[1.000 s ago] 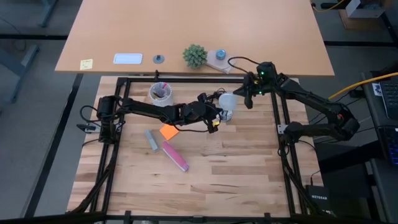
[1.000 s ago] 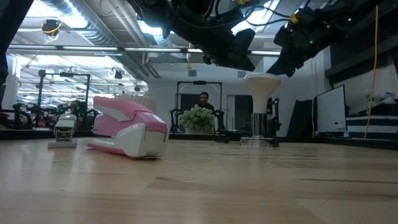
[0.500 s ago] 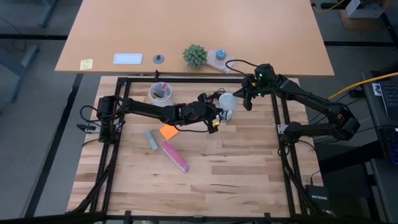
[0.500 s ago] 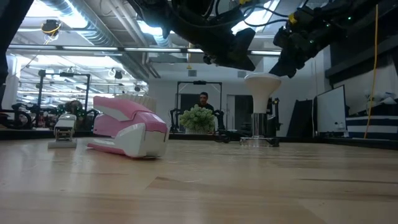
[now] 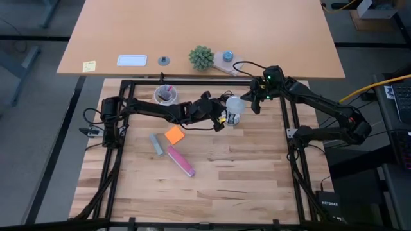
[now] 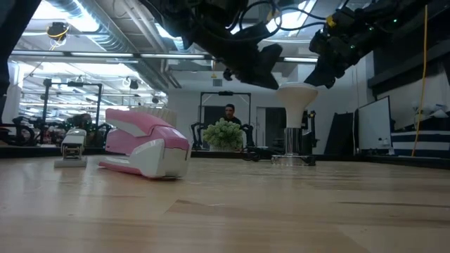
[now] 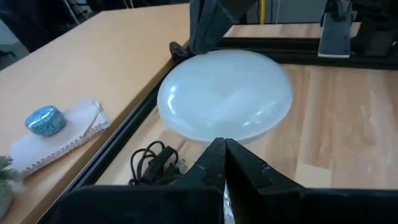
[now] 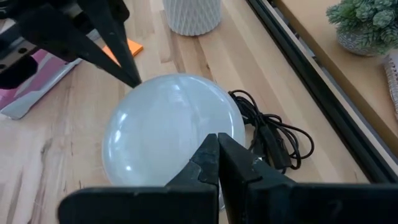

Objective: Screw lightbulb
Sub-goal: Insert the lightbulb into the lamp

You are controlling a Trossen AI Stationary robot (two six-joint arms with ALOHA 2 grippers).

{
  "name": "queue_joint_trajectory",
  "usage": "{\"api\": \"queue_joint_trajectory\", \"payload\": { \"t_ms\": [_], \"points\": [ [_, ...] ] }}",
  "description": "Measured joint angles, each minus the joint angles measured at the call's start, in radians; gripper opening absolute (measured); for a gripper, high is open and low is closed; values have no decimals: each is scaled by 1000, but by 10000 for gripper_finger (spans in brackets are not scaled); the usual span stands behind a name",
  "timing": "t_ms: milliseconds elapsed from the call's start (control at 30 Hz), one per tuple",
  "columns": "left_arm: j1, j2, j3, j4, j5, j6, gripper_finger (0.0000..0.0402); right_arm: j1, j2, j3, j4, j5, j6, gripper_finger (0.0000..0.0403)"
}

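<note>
The lightbulb [image 5: 234, 104] stands upright at the far middle of the tabletop [image 5: 244, 173]. The left end effector [image 5: 221, 118] and right end effector [image 5: 252, 101], both fully closed and holding nothing, flank its dome on either side.

**Count of things on and beyond the tabletop**

One lightbulb [image 5: 234, 102]. Two hands — the left hand [image 5: 221, 120] and the right hand [image 5: 252, 101], each closed. One white cup [image 5: 166, 95], one orange note [image 5: 174, 135], one pink stapler [image 5: 181, 161], one grey bar [image 5: 156, 144]. On the desk behind — one small plant [image 5: 201, 57], one yellow note [image 5: 89, 65], one white card [image 5: 131, 61]. One person [image 6: 230, 112] in the room.
</note>
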Motion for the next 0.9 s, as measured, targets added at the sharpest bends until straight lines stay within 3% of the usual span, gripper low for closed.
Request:
{"api": "queue_joint_trajectory", "payload": {
  "t_ms": [433, 700, 900],
  "points": [
    [-54, 0, 0, 4, 1, 16, 0, 0, 0, 0, 1, 0, 8, 3],
    [-69, 26, 1, 119, 80, 17, 0, 0, 0, 0, 2, 0, 8, 3],
    [-59, 56, 0, 142, 69, 16, 0, 0, 0, 0, 1, -1, 17, 3]
  ]
}}
